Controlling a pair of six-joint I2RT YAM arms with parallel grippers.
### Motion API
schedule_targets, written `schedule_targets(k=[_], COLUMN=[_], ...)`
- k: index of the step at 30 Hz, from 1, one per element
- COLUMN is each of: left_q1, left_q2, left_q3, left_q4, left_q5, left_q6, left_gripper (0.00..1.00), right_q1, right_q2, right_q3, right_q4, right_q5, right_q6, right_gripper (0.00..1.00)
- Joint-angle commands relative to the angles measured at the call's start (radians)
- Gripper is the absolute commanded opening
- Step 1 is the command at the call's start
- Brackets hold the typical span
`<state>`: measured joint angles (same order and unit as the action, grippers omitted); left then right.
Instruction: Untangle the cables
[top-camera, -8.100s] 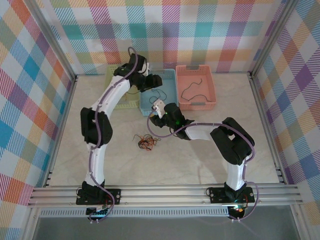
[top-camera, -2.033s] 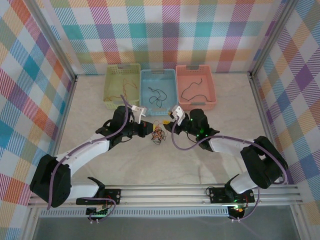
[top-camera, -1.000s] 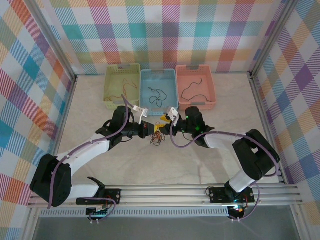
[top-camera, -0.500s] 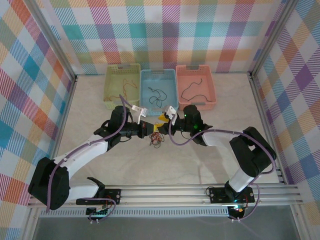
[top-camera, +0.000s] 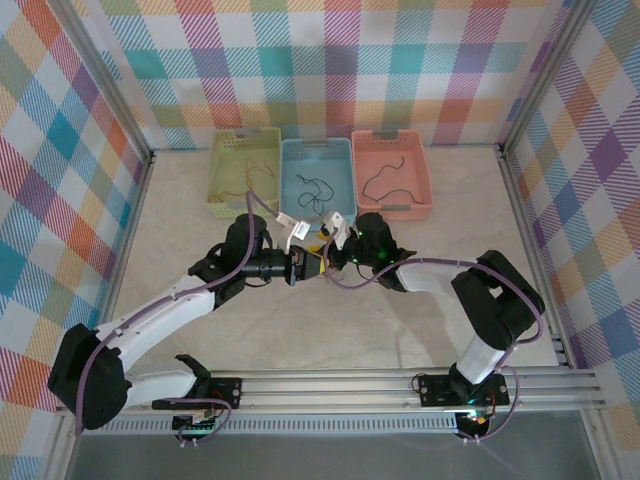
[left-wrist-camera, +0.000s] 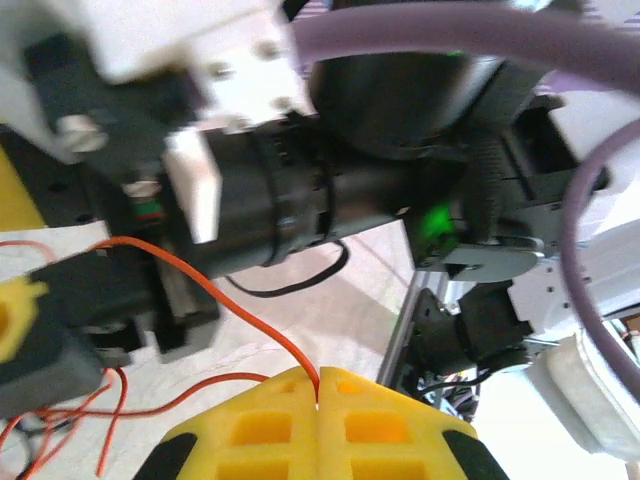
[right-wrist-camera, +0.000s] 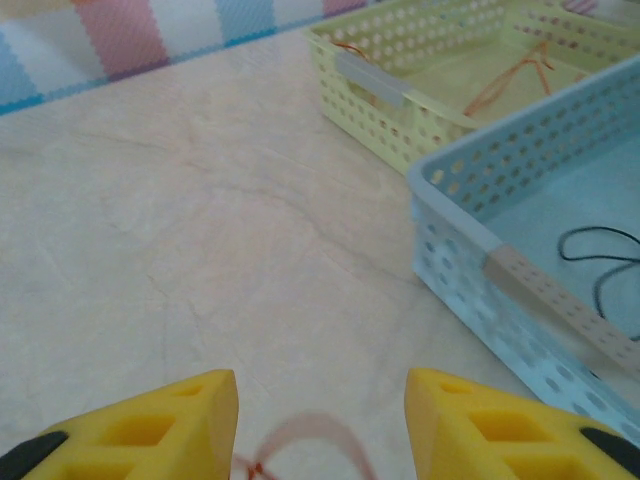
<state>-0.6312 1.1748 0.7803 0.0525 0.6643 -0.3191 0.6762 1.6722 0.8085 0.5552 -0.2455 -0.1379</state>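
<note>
Comparing with one second back: both arms moved closer, now almost nose to nose just in front of blue basket (top-camera: 318, 144). Left gripper (left-wrist-camera: 318, 398) still squeezed tight, pinching red-orange cable (left-wrist-camera: 215, 296). Right gripper (right-wrist-camera: 320, 420) about half open, holding nothing. I think pulling apart comes next. Top view gives arms and baskets. Left wrist view gives pinch. Right wrist view gives blurry red bit (right-wrist-camera: 255, 466) low between its fingers.

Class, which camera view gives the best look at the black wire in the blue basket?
The top view: the whole black wire lies in the blue basket. The right wrist view catches part of the wire at its right edge.
</note>
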Motion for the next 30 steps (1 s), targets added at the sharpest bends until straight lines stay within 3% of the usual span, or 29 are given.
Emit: schedule_targets(k=[1,11,19,30], left_q1=[-0.012,-0.013,-0.012,-0.011], left_q2=[-0.05,-0.201,-0.384,-0.507], left_q3=[-0.028,0.007,0.048,0.093], left_q4=[0.021,-0.081,-0.177,-0.28], left_q5=[0.014,-0.031,-0.119,-0.231], left_q6=[-0.008,-0.012,-0.043,-0.035], left_gripper=[0.0,0.0,0.0,0.0], right_q1=[-0.003,-0.012,-0.032,-0.092], right_q2=[0.007,0.021,0.049,0.05], right_q3=[0.032,0.064,0.114,0.121], right_q4=[-0.03,-0.125,-0.239,-0.312], right_q5=[0.146,0.34,0.399,0.476], right_q6=[0.011,0.007,0.031,0.151], right_gripper=[0.48,0.48,0.48,0.48])
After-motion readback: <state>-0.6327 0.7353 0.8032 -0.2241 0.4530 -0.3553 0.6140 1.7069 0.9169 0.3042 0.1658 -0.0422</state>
